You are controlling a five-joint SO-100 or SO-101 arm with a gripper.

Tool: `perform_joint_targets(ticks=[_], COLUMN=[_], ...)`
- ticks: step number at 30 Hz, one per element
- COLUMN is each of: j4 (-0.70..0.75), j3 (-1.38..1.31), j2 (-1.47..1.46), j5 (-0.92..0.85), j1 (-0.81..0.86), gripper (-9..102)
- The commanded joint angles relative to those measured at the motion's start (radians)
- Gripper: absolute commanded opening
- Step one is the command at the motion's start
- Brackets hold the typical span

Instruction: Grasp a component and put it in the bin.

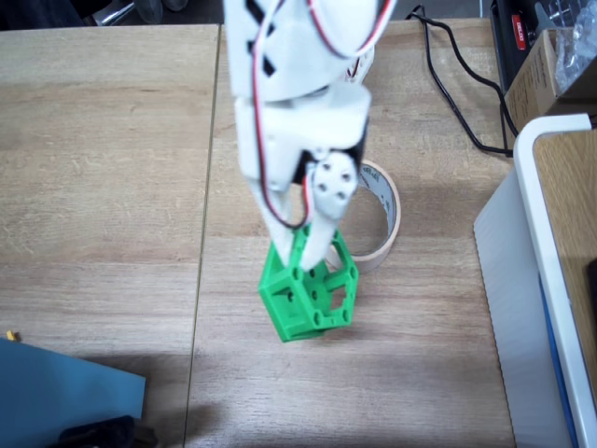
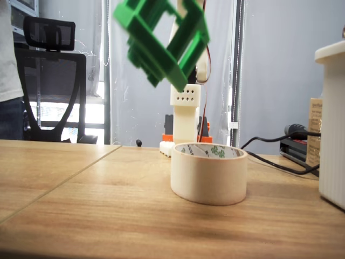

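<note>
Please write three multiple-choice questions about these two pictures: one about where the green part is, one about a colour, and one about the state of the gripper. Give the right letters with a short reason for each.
1. Where is the green hexagonal block?
A. Lying flat on the table
B. Lifted in the air, above the table
C. Inside the tape roll

2. What colour is the outside of the masking tape roll?
A. Cream
B. Black
C. Red

3. What is the state of the gripper?
A. Open and empty
B. Shut on the tape roll
C. Shut on the green block

Answers:
1. B: the low fixed view shows the block high above the wooden table, to the upper left of the roll.
2. A: both fixed views show a cream ring; green print is visible on its inner wall.
3. C: in the fixed view from above, the white fingers close on the block's upper edge.
</note>
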Motion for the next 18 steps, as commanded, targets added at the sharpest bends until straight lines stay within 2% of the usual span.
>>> perform_joint_targets(ticks=[1, 8, 18], j4=[0.005, 0.005, 0.005], j3=[-0.046, -0.044, 0.081], j2=[0.08, 0.084, 0.137], j5=[0.066, 0.198, 0.256], j1=[-0.046, -0.138, -0.195], gripper=[0, 0, 0])
